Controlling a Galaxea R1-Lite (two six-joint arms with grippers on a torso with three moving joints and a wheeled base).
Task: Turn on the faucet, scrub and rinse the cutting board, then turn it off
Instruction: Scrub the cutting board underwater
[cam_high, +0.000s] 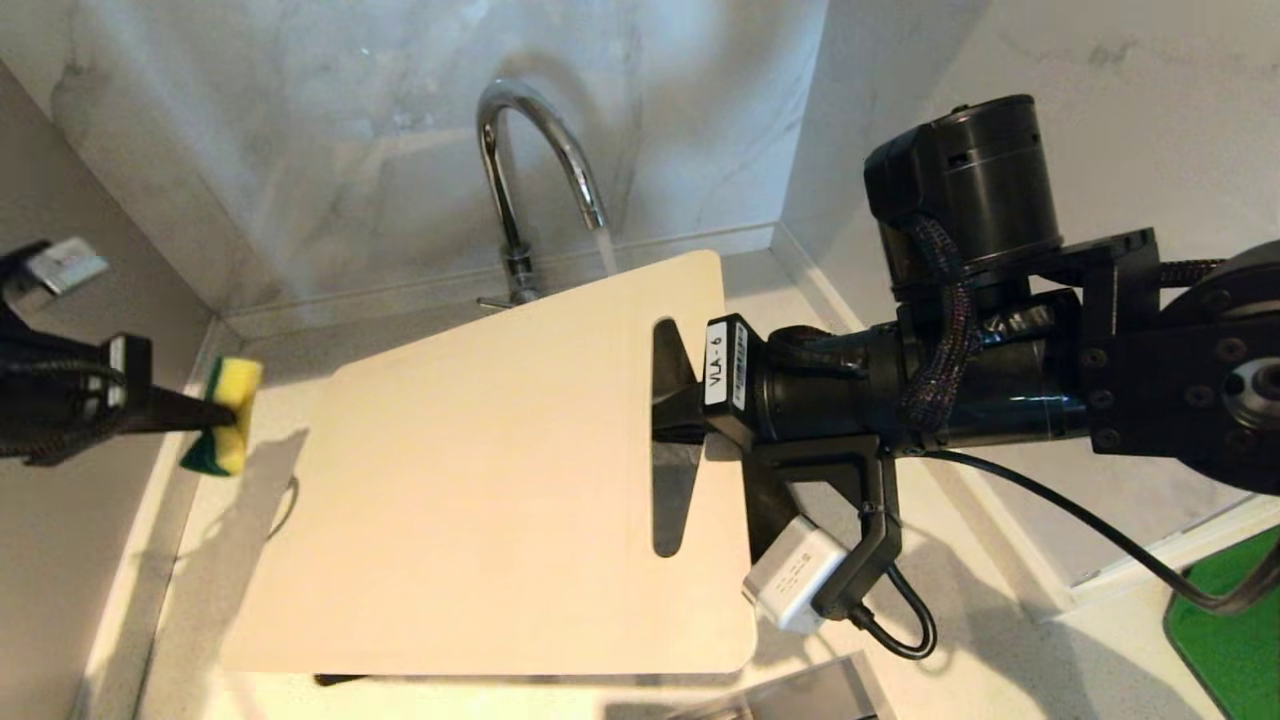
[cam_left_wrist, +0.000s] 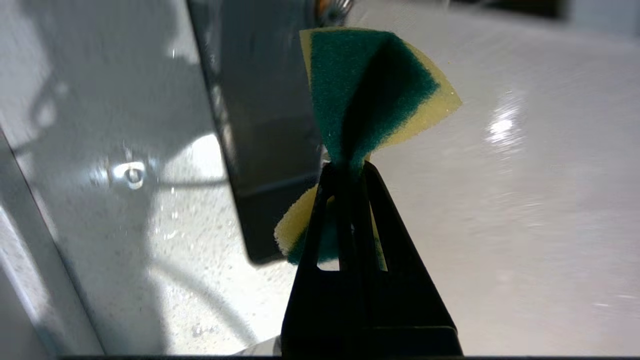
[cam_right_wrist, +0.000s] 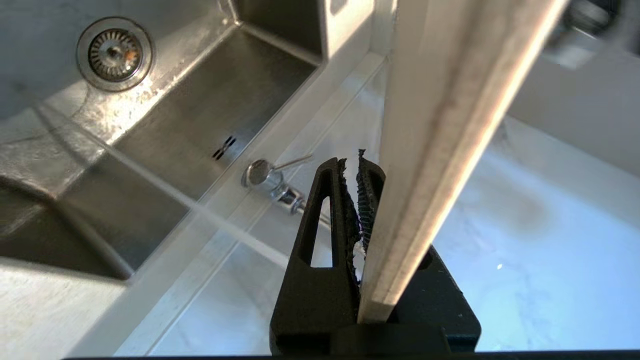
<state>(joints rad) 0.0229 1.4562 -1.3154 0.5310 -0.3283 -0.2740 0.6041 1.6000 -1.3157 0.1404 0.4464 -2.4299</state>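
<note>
The chrome faucet (cam_high: 510, 150) is running, and its water stream (cam_high: 605, 250) falls on the far edge of the cream cutting board (cam_high: 480, 480). My right gripper (cam_high: 672, 400) is shut on the board at its slot handle and holds it tilted over the sink. In the right wrist view the board's edge (cam_right_wrist: 450, 100) runs past my right gripper (cam_right_wrist: 352, 170), with the faucet base and lever (cam_right_wrist: 272, 180) beyond. My left gripper (cam_high: 225, 412) is shut on a yellow and green sponge (cam_high: 240, 380), just off the board's left edge. The pinched sponge (cam_left_wrist: 370, 75) flares beyond my left gripper (cam_left_wrist: 345, 167).
The steel sink (cam_right_wrist: 225, 100) with its drain strainer (cam_right_wrist: 114, 52) lies under the board. Marble walls close the corner behind the faucet and to the right. A green object (cam_high: 1230, 640) sits on the counter at the lower right.
</note>
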